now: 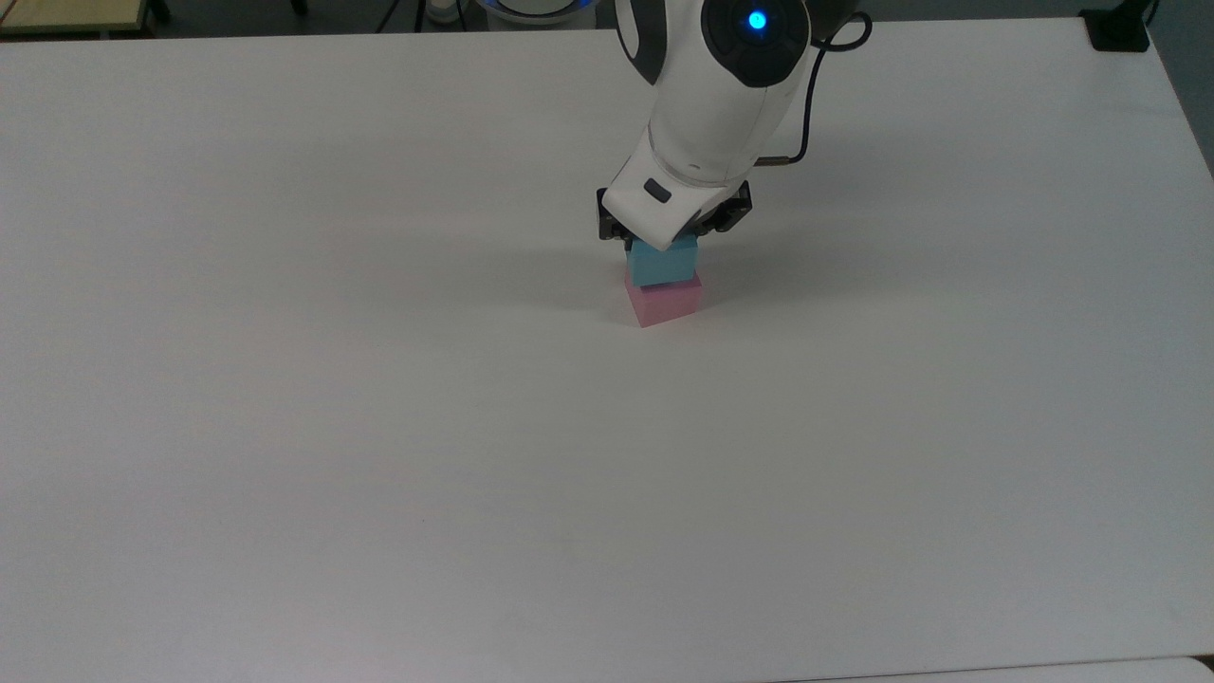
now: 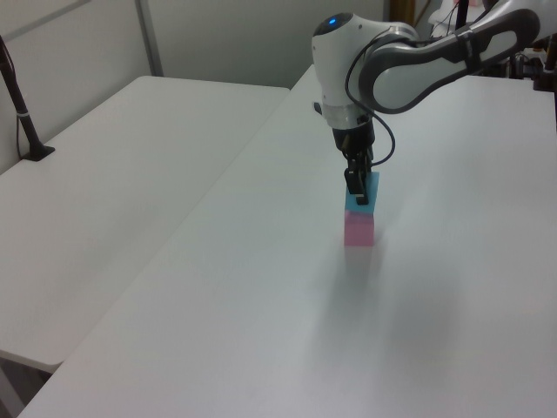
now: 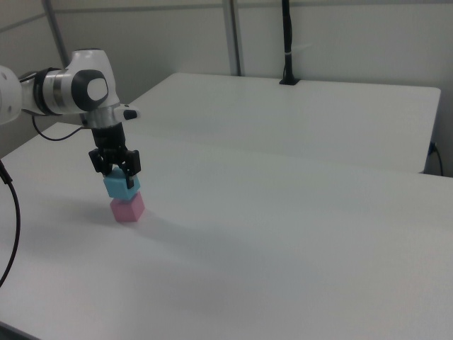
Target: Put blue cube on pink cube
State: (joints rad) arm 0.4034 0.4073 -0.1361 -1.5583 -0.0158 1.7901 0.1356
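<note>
The light-blue cube (image 1: 662, 263) stands directly on top of the pink cube (image 1: 665, 303) on the white table (image 1: 379, 427), a little right of centre in the top view. I see no gap between them in the left view, with the blue cube (image 2: 361, 198) over the pink cube (image 2: 359, 230). My gripper (image 1: 663, 243) comes down from above, shut on the blue cube; its black fingers flank the cube's sides. The right view shows the gripper (image 3: 117, 172), the blue cube (image 3: 122, 187) and the pink cube (image 3: 128, 210) stacked, the blue one slightly turned against the pink.
A black cable (image 1: 808, 104) hangs off the arm. A black clamp (image 1: 1119, 28) sits on the table's far right corner in the top view. A second white table (image 2: 130, 174) adjoins, with a black post (image 2: 19, 100) on it.
</note>
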